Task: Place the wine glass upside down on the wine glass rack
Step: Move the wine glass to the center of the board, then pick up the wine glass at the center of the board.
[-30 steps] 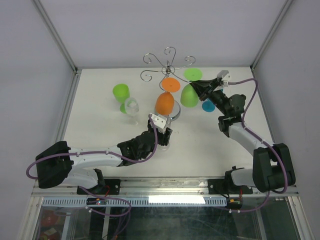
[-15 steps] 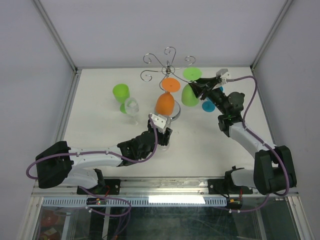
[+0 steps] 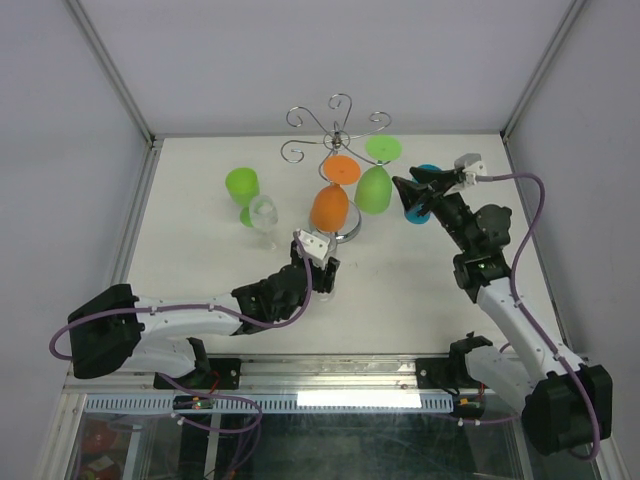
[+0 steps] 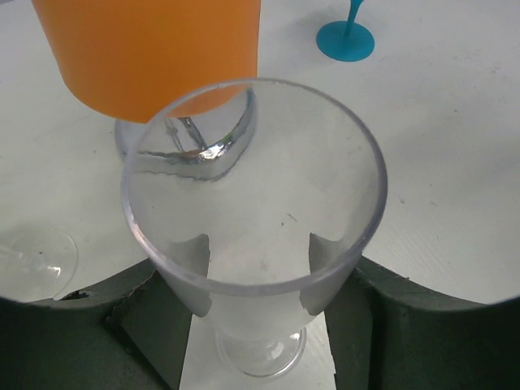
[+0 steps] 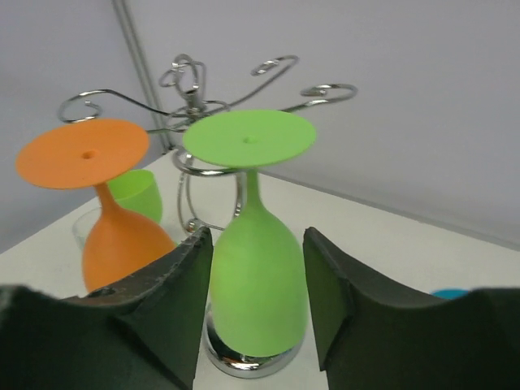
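- Wine glass rack [image 3: 350, 232] stands upright at the far middle of the white table [image 3: 190, 240]. Chrome scroll arms spread at its top.
- Green wine glass [image 5: 258, 280] hangs upside down on the right side of the rack. Its foot rests on a scroll arm and its bowl hangs high over the table, to the right of the round base.
- Orange wine glass [image 3: 330, 207] hangs upside down just left of it, the same way. The two bowls are side by side.
- Right gripper [image 3: 402, 187] sits just to the right of the green bowl, level with it. Its jaws are parted and it holds nothing. In the wrist view the bowl shows between the two fingers [image 5: 175, 284].
- Left gripper [image 3: 322, 268] is near the rack base, on its near side. Its jaws are closed about halfway onto the bowl of a clear wine glass [image 4: 252, 211]. That glass is upright with its mouth up, and the pads press both sides.
- Second clear glass [image 3: 263, 212] stands on the table left of the rack. An upright green glass [image 3: 241, 185] stands just beyond it.
- Blue glass [image 4: 344, 41] stands on the table to the right, behind the right gripper.
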Tool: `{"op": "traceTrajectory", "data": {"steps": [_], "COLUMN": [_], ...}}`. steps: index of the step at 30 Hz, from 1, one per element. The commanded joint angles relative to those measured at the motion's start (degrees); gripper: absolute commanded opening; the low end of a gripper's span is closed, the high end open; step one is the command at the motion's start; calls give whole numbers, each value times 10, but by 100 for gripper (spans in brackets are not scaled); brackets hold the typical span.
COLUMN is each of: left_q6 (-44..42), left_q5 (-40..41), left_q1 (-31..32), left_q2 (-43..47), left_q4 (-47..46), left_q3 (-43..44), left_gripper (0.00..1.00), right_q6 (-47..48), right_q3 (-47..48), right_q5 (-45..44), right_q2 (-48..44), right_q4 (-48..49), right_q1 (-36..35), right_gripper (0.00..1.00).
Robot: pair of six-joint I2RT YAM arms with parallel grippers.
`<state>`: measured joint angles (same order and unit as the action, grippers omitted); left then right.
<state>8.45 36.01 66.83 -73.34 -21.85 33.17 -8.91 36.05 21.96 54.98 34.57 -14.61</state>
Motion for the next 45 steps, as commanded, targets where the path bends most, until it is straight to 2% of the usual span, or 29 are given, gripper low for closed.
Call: {"op": "traceTrajectory", "data": {"steps": [1, 9, 13, 21, 25, 27, 30, 32, 37, 42, 45], "left_q6": [-1, 16, 15, 10, 16, 17, 14, 8, -8, 6, 0], "left_q5": [16, 13, 3, -19, -32, -34, -38, -33, -32, -120, -137], "left_q1": [6, 6, 6, 6, 6, 6, 5, 5, -13, -99, -141], "left_q2": [19, 16, 31, 81, 121, 147, 187, 204, 226, 255, 262], "left_q4": [-34, -51, -50, -22, 11, 37, 73, 104, 158, 185, 208], "left_q3": [-8, -30, -36, -39, -39, -37, -26, -9, 44, 81, 113], "left_gripper": [58, 61, 71, 85, 94, 99, 99, 99, 99, 99, 99], "right_q6": [-8, -2, -7, -44, -57, -65, -83, -91, -91, -81, -74], "right_q3": [-6, -8, 3, 44, 93, 111, 131, 144, 177, 210, 230], "right_q5": [-137, -163, -167, -228, -260, -283, -326, -339, -335, -323, -311], "right_q2": [-40, -62, -62, -54, -40, -35, -29, -21, 9, 61, 97], "right_q4": [-84, -125, -140, -251, -351, -389, -433, -459, -498, -531, -544], "right_q1": [0, 0, 0, 0, 0, 1, 1, 3, 4, 5, 5], "right_gripper": [53, 53, 53, 55, 61, 70, 86, 91, 97, 99, 99]}}
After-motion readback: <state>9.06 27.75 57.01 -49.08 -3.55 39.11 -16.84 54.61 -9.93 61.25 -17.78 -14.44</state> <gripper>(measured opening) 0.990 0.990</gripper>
